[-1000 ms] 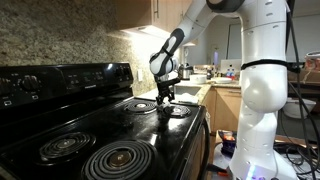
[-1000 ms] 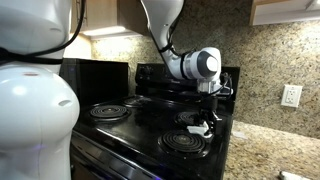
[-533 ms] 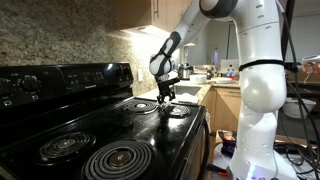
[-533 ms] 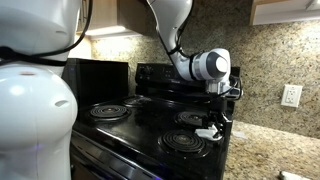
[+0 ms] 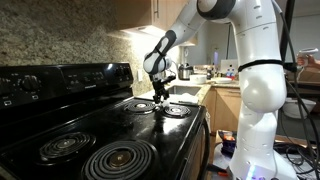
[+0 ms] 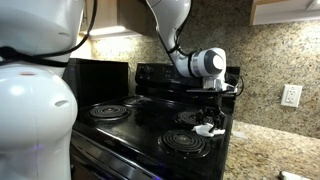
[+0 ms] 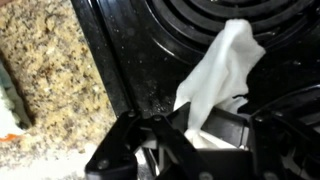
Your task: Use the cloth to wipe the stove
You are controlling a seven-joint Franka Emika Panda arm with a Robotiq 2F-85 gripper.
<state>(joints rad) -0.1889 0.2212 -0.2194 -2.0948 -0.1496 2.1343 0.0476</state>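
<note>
You had the end effector [image 7: 196,128] clamped shut on the cloth [image 7: 226,68], its fingers pinching one end of the fabric. The cloth was a single small rag, whitish and soft. It was creased into loose folds, and it reached out ahead of the fingertips across the stove [image 7: 118,52]. Its far end lay at the edge of a coil burner [image 7: 205,14]. In an exterior view the cloth [image 6: 207,130] showed as a pale bunch directly beneath the end effector [image 6: 212,122], down at the glossy black stove top [image 6: 150,126]. It rested on the stove top.

In an exterior view the stove [image 5: 172,137] showed four spiral coils with black rings. Two sat close beneath the end effector [image 5: 160,98] and two were well away from it. A speckled granite surface [image 7: 40,70] lay just beside the end effector, along the stove's edge.
</note>
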